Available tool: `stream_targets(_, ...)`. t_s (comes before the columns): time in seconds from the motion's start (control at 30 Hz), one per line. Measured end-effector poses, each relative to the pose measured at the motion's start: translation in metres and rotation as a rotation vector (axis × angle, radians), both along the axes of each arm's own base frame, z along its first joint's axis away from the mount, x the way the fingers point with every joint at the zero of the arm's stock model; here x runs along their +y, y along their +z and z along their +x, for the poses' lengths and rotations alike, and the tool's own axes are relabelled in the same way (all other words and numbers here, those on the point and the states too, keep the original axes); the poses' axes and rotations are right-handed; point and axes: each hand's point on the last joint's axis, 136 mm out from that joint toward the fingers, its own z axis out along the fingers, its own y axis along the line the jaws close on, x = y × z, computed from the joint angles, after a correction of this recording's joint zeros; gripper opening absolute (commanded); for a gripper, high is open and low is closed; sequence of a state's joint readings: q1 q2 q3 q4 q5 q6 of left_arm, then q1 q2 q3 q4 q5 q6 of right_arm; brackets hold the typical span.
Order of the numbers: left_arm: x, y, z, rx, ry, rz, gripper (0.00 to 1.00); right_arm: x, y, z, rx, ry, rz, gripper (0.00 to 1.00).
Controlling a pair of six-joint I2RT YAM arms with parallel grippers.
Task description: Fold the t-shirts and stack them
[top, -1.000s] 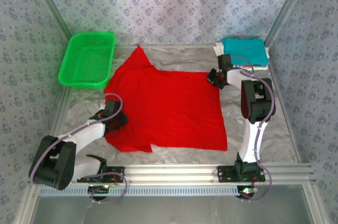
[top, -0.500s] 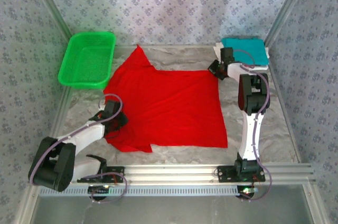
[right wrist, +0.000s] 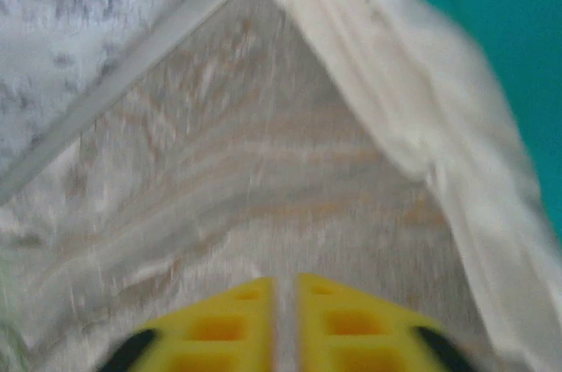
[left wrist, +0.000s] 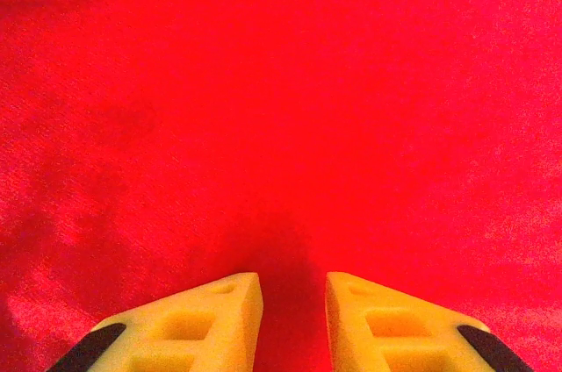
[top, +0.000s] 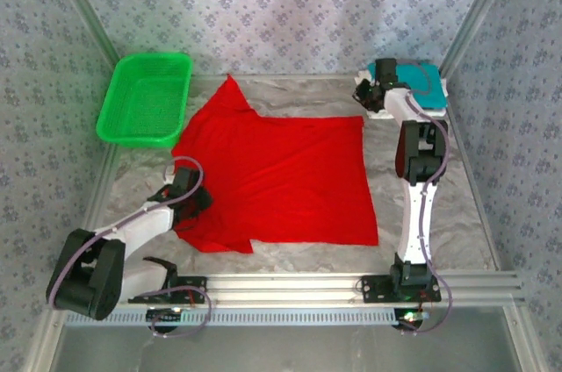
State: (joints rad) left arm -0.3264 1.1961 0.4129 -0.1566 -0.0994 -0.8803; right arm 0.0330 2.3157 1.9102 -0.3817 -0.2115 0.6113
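The grey marbled worktop [top: 457,205] carried everything. A bright red cloth t-shirt [top: 281,179] lay spread flat across its middle, one sleeve pointing to the far wall and its near-left edge rumpled. A green plastic mesh basket [top: 132,133] sat at the far left corner, just beside the red cloth. In the far right corner a folded teal t-shirt [top: 430,82] lay on top of a whitish t-shirt [right wrist: 413,100], whose edges showed beneath it. The left gripper [top: 195,201] was at the near-left edge of the red shirt; seen from its wrist, its jaws stood a narrow gap apart just above the red cloth, with nothing seen between them. The right gripper [top: 362,91] was over bare worktop just beside the whitish edge, its jaws all but closed and empty.
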Motion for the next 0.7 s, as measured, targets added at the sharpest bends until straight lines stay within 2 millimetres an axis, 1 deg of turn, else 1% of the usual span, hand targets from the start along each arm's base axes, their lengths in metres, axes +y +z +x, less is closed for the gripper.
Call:
stream_targets(0.03, 0.0, 0.0, 0.0, -0.001, 0.0, -0.001, 0.28, 0.004, 0.001, -0.011, 0.019, 0.021, -0.012, 0.31)
stream_targets(0.07, 0.0, 0.0, 0.0, -0.002, 0.0, 0.0, 0.28, 0.008, 0.001, -0.023, 0.036, 0.04, -0.019, 0.35)
stream_targets(0.1, 0.001, 0.0, 0.0, -0.001, 0.001, 0.002, 0.28, 0.012, 0.001, -0.037, 0.057, 0.053, -0.017, 0.37)
stream_targets(0.17, 0.001, 0.0, 0.0, -0.001, 0.001, 0.002, 0.28, 0.02, -0.004, -0.068, 0.104, 0.079, 0.0, 0.39)
stream_targets(0.23, 0.001, 0.0, 0.0, -0.001, 0.001, 0.002, 0.28, 0.019, -0.01, -0.087, 0.139, 0.08, 0.025, 0.45)
stream_targets(0.3, 0.001, 0.0, 0.0, -0.001, 0.001, 0.002, 0.28, 0.013, -0.018, -0.098, 0.168, 0.064, 0.049, 0.45)
stream_targets(0.4, 0.001, 0.0, 0.0, -0.001, 0.001, 0.002, 0.28, -0.001, -0.025, -0.102, 0.187, 0.034, 0.072, 0.45)
stream_targets(0.47, 0.001, 0.0, 0.0, -0.001, 0.001, 0.002, 0.28, -0.006, -0.024, -0.098, 0.178, 0.016, 0.094, 0.45)
stream_targets(0.57, 0.001, 0.0, 0.0, -0.002, 0.001, 0.002, 0.27, -0.005, -0.024, -0.086, 0.158, 0.005, 0.121, 0.44)
stream_targets(0.7, 0.001, 0.0, 0.0, -0.002, 0.001, 0.002, 0.28, 0.001, -0.029, -0.076, 0.152, -0.002, 0.152, 0.43)
